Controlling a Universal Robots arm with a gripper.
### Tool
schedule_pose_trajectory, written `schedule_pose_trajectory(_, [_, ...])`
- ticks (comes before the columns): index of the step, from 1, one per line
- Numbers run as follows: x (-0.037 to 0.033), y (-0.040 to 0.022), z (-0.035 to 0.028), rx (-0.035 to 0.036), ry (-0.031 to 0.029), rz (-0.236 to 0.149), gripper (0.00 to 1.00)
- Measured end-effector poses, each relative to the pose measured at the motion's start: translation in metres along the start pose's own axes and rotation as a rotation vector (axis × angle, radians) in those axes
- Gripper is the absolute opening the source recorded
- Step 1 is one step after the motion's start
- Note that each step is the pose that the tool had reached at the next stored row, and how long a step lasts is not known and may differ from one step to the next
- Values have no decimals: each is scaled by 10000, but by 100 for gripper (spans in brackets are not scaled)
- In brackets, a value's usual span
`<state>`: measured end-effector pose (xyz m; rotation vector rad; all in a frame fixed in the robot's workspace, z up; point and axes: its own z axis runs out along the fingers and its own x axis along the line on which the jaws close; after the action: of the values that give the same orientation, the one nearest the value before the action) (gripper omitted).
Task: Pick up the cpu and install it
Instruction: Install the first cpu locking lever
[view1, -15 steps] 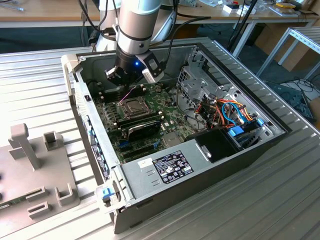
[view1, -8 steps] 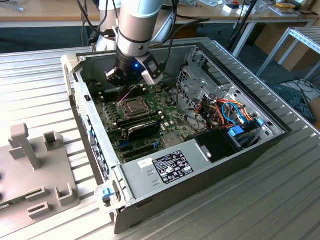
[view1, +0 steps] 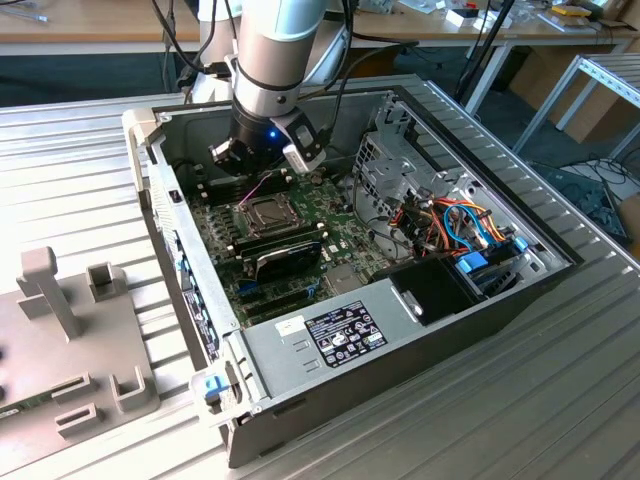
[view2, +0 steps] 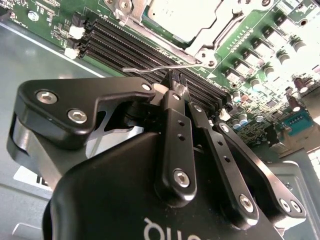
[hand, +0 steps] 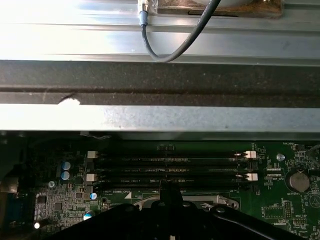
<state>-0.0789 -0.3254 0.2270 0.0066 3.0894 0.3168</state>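
Note:
The cpu (view1: 263, 212) lies flat in the motherboard socket, its dull silver top (view2: 172, 15) ringed by the metal socket frame (view2: 200, 42). My gripper (view1: 256, 183) hangs inside the open computer case, just beyond the socket on the memory-slot side. In the second wrist view its black fingers (view2: 172, 125) come together at the gripper (view2: 176, 82) tips, shut, right beside the thin wire socket lever (view2: 160, 68). Whether the tips touch the lever I cannot tell. In the first wrist view the gripper (hand: 167, 186) tips stand over the lowest memory slot, just above the edge of the socket frame (hand: 200, 202).
A black expansion card (view1: 285, 258) stands just in front of the socket. The drive cage (view1: 390, 165) and coloured cables (view1: 455, 225) fill the case at the exterior view's right. The power supply (view1: 340, 335) sits at the front. A grey fixture (view1: 70, 340) rests on the ribbed table.

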Motion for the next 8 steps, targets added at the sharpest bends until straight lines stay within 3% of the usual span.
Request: schedule_pose_trajectory(8, [-34, -3, 16, -2, 0, 0, 11])
